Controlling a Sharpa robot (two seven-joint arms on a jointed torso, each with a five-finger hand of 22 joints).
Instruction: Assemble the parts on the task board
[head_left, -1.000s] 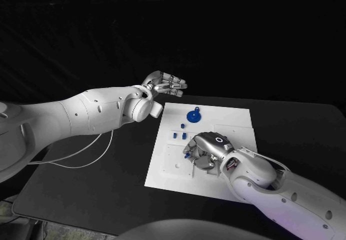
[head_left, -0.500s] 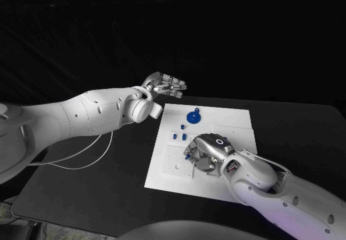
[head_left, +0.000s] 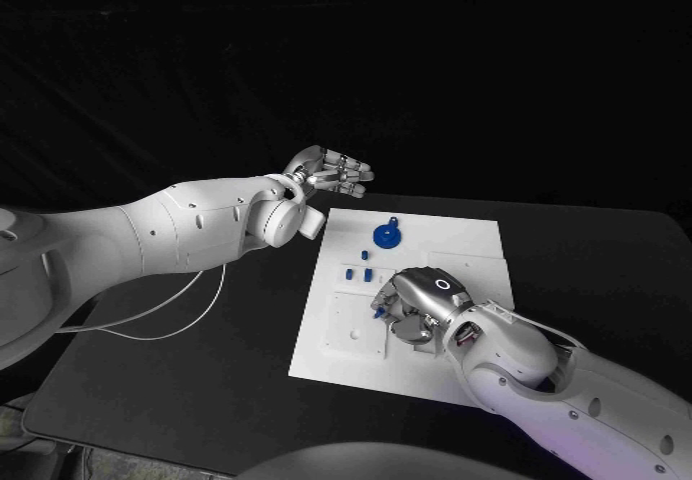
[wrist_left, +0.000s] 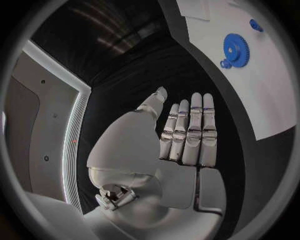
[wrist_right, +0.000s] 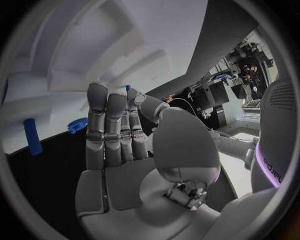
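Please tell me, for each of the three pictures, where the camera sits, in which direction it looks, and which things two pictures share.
Head view: on the robot's head, looking down at the black table, the white task board, both white arms.
Left wrist view: behind the left hand, open, facing past it to the board's corner and the large blue gear.
Right wrist view: behind the right hand, low over the board, facing past the fingers across it.
Shared: the large blue gear, in the head and left wrist views.

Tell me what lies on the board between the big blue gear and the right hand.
In the head view, small blue parts stand between the blue gear and the right hand, on the task board.
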